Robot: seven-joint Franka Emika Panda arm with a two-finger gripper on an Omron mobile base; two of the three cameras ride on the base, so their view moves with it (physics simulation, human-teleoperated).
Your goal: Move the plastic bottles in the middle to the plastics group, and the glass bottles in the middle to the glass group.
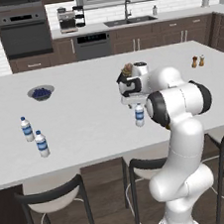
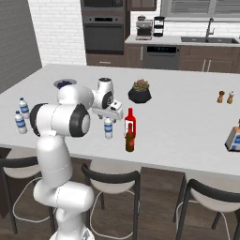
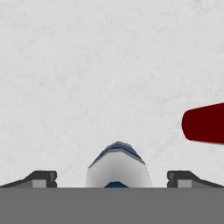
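In the middle of the white island counter stands a small clear plastic bottle with a blue band. My gripper hangs right over it, open. In the hand view the bottle's top sits between the two spread fingertips, untouched. Just to its right stand the red glass bottle and a dark brown bottle. The plastics group, two water bottles, stands at the counter's left end. Two tiny brown salt and pepper mills are at the far right.
A dark potted plant sits behind the middle bottles. A bowl of blueberries lies at the back left. A small box is at the right edge. Stools line the counter's near side.
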